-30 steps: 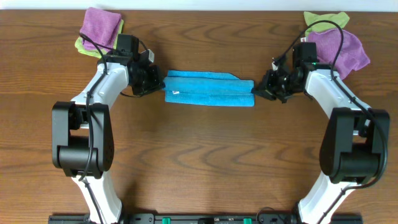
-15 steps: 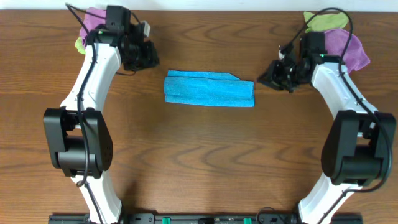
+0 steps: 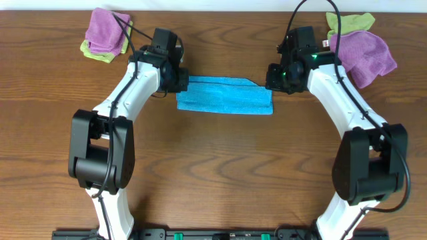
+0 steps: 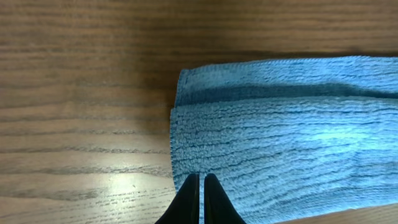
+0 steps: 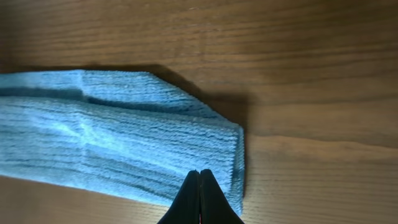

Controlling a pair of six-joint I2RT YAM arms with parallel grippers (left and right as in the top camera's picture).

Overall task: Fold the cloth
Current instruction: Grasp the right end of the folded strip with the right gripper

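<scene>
Overhead: the cloth lies folded into a long narrow strip on the surface, toward 12 o'clock of centre, with its long axis running 9 to 3. The left hand sits over the strip's 10 o'clock corner and the right hand at the 2 o'clock corner, where the edge is cut off on a slant. A purple cloth on a green cloth sits at the far 10 o'clock corner of the surface. A second purple cloth and green cloth sit at the far 2 o'clock corner. Both piles are well apart from the strip.

Left wrist: the left hand has its fingers together, with only a hairline between them. The tips are at 6 o'clock, over the near edge of the cloth. The cloth's short end runs down the middle, layers stacked, with a fold line toward 12. There is bare surface at 9.

Right wrist: the right hand is closed tight with nothing visible between the fingers. The tips are at 6 o'clock, over the cloth near its end. A slanted upper flap runs from 11 down to 3. There is bare surface from 12 to 3.
</scene>
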